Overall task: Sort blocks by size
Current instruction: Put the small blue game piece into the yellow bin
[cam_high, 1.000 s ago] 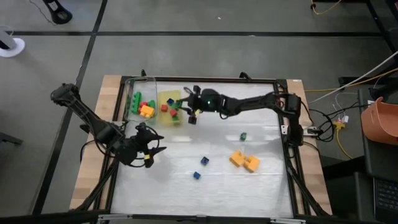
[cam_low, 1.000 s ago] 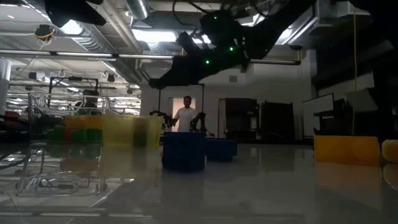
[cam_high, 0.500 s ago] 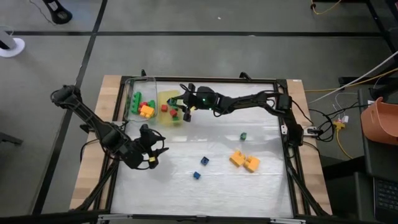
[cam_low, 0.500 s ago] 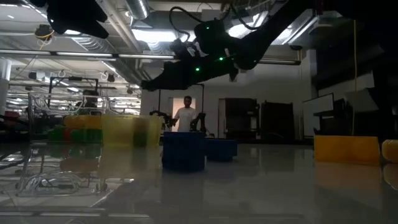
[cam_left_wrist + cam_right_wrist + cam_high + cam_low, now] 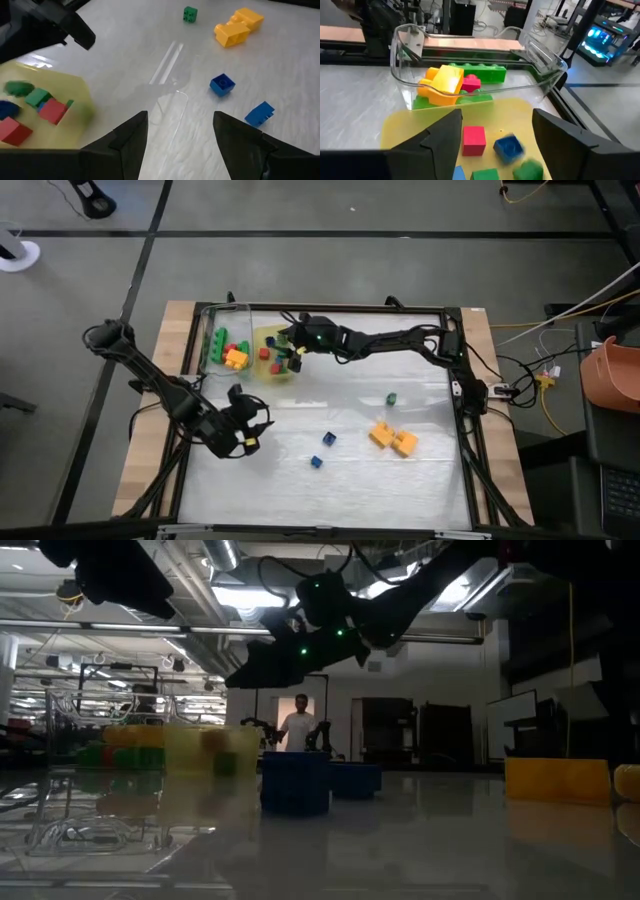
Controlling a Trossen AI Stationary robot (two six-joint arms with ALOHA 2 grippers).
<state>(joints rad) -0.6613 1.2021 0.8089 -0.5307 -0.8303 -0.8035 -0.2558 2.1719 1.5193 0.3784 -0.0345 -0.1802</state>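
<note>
Open tabletop (image 5: 420, 480) is seen around scattered blocks (image 5: 392, 438). Small cubes (image 5: 474, 139) are held in the yellow tray (image 5: 410, 131), longer bricks (image 5: 479, 73) in the clear container (image 5: 547, 57). Above the tray, the right gripper (image 5: 290, 352) is spread wide, empty; the left gripper (image 5: 179, 131) is likewise wide.

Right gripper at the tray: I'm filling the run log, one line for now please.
right gripper: open, over yellow tray | left gripper: open, idle | loose blocks: on table
</note>
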